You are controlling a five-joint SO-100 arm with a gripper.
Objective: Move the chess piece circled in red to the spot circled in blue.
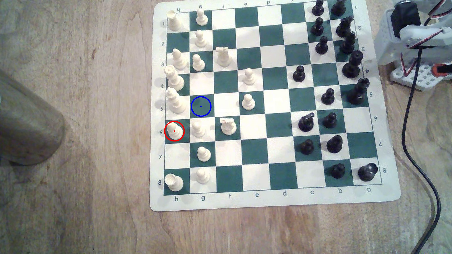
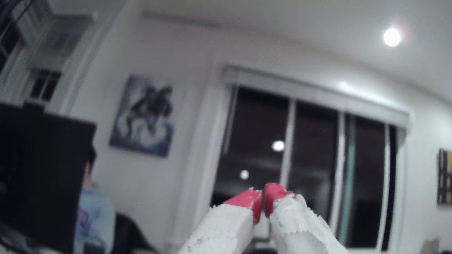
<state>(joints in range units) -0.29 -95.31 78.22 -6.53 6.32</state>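
Chessboard (image 1: pixel 274 198) right of centre in the exterior view, bishop (image 1: pixel 174 131) at its left edge, ringed spot (image 1: pixel 201 106) diagonally up-right, arm (image 1: pixel 422 37) upper right, cylinder (image 1: pixel 19 121) far left

I'm in a home here, a living room by the look of it. My wrist camera looks out on white walls, a framed picture (image 2: pixel 143 116) hanging on one of them, and a wide window (image 2: pixel 310 161) with a roller blind housing above it, dark outside. A round ceiling light (image 2: pixel 391 37) glows overhead, and a second small artwork (image 2: pixel 444 180) hangs further along the wall. Below me, a wooden table (image 1: pixel 78 179) carries a roll-up chess mat (image 1: pixel 274 198) with cream and black pieces set out.
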